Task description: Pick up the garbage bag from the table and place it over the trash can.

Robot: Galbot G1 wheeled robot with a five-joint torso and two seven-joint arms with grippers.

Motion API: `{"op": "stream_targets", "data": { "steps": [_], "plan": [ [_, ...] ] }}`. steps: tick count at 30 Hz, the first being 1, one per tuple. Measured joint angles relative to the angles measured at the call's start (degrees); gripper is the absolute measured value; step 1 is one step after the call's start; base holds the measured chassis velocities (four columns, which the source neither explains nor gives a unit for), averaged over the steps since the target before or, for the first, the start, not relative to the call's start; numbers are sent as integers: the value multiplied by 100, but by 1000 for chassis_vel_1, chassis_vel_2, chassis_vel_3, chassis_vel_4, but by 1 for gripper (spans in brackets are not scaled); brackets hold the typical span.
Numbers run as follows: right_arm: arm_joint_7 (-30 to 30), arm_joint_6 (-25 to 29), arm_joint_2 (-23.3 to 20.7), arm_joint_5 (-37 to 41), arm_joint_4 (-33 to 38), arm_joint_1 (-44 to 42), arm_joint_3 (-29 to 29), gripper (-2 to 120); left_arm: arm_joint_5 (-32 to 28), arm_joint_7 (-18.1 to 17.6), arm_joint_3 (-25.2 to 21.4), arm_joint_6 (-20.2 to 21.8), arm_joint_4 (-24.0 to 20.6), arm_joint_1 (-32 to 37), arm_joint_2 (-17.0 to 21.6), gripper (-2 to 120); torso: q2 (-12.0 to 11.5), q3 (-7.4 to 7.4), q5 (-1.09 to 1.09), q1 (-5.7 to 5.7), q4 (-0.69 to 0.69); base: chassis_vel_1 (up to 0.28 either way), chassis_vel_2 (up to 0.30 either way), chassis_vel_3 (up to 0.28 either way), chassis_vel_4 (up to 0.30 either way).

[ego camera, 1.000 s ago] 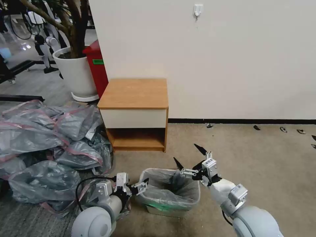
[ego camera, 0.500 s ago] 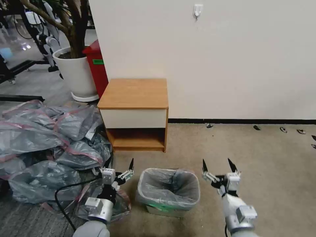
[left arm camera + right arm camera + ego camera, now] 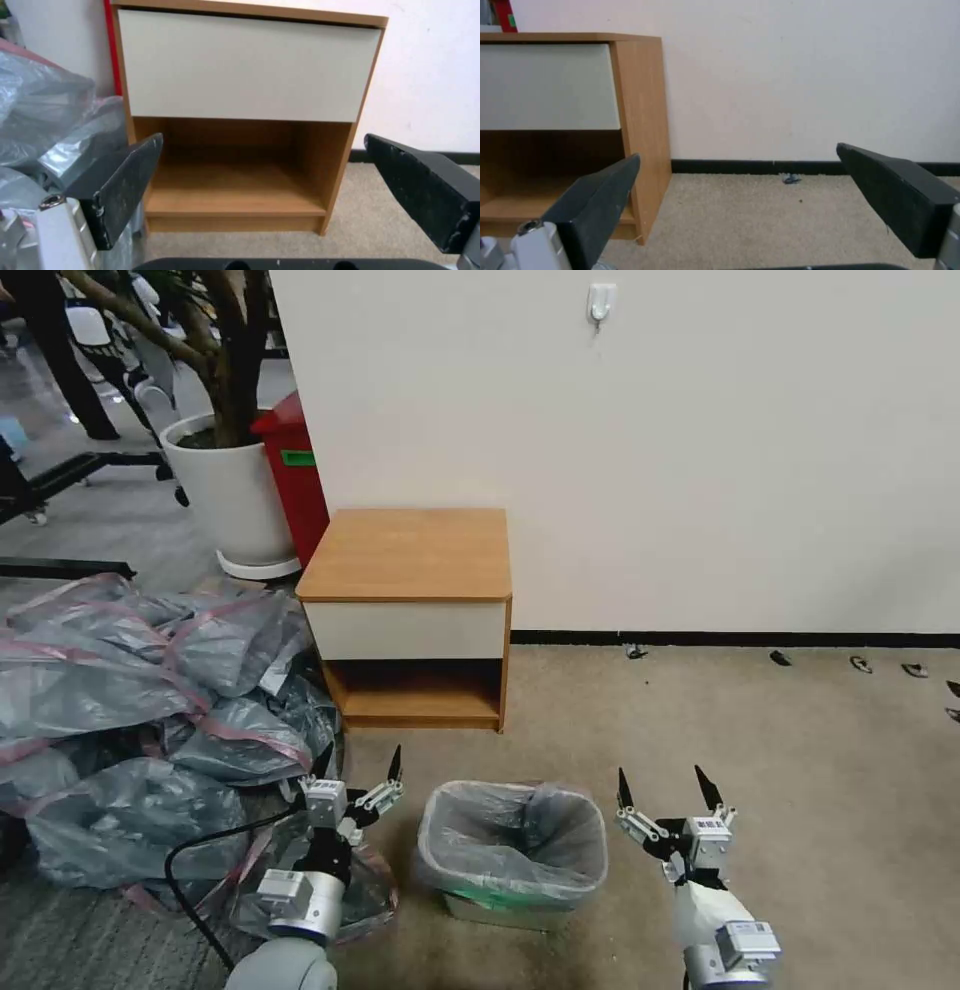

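Carpet bare beyond trash can [image 3: 512,853], garbage bag [image 3: 500,830] lining rim; left claw [image 3: 360,767], right claw [image 3: 665,790] flanking, wide.

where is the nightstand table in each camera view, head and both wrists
Head view: the table stands against the wall, beyond the trash can, upper middle of the picture.
Left wrist view: the table faces the camera squarely, white drawer front above the open shelf, seen between the open left gripper.
Right wrist view: the table sits at the picture's left edge, its right side panel showing.
Shared landmark: the white drawer front.
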Motion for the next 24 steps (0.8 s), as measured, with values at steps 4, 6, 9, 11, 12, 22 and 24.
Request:
{"op": "stream_targets", "data": {
  "steps": [4, 6, 9, 11, 12, 22, 24],
  "plan": [
    [-6, -13, -3, 3, 7, 3, -2, 100, -7, -4, 0, 2, -1, -2, 2, 100, 0, 0, 0, 0, 0, 0, 0, 0, 0],
    [-7, -16, -4, 3, 8, 4, -3, 100, -9, -5, 0, 2, -2, -2, 2, 100, 0, 0, 0, 0, 0, 0, 0, 0, 0],
    [-11, -22, -6, 6, 13, 6, -4, 100, -12, -7, 0, 4, -3, -3, 3, 100, 0, 0, 0, 0, 0, 0, 0, 0, 0],
    [-11, -25, -7, 7, 15, 6, -5, 100, -13, -8, 0, 5, -4, -3, 4, 100, 0, 0, 0, 0, 0, 0, 0, 0, 0],
    [-12, -26, -8, 7, 16, 7, -6, 100, -14, -8, 0, 5, -5, -3, 5, 100, 0, 0, 0, 0, 0, 0, 0, 0, 0],
    [-17, -33, -10, 9, 20, 9, -9, 100, -17, -13, 2, 10, -10, -3, 6, 100, 0, 0, 0, 0, 0, 0, 0, 0, 0],
    [-17, -34, -10, 9, 20, 9, -9, 100, -18, -13, 2, 10, -11, -3, 6, 100, 0, 0, 0, 0, 0, 0, 0, 0, 0]
  ]
}}
